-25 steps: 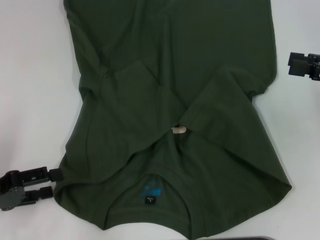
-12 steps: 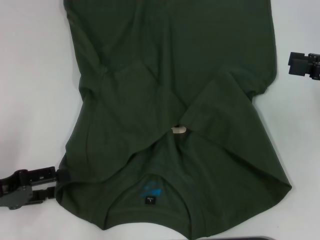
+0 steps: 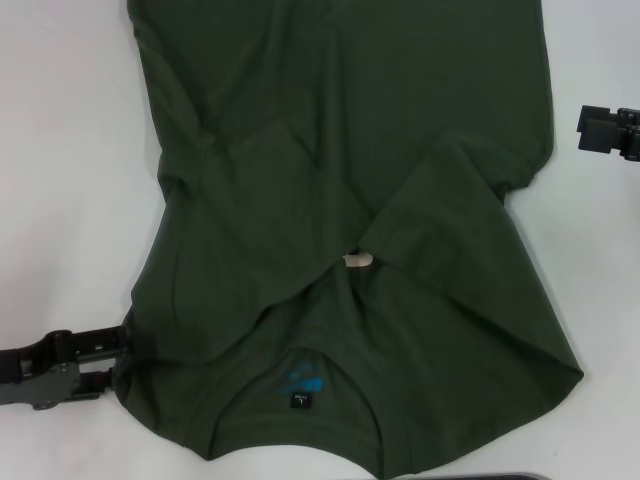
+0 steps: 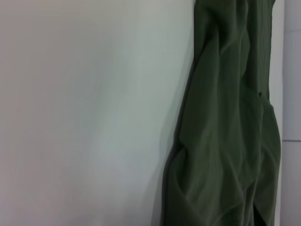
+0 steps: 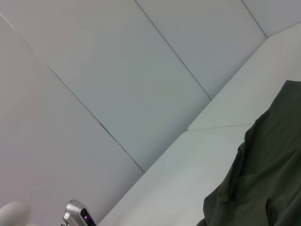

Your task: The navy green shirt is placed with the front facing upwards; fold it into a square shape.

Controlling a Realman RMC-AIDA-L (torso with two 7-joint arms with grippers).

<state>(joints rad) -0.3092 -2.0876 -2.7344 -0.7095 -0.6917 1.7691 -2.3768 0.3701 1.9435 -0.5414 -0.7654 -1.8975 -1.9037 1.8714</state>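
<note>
Now the navy green shirt point(image 3: 340, 230) lies spread on the white tabletop point(image 3: 60, 150); the left end effector point(image 3: 118, 355) is closing on its near-left shoulder edge. The right end effector point(image 3: 612, 132) waits off its right edge over bare tabletop, grip unclear.

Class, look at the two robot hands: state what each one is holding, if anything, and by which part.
The left hand is at the near left shoulder edge of the navy green shirt; it holds nothing yet. The right hand holds nothing, off the shirt's right side.
</note>
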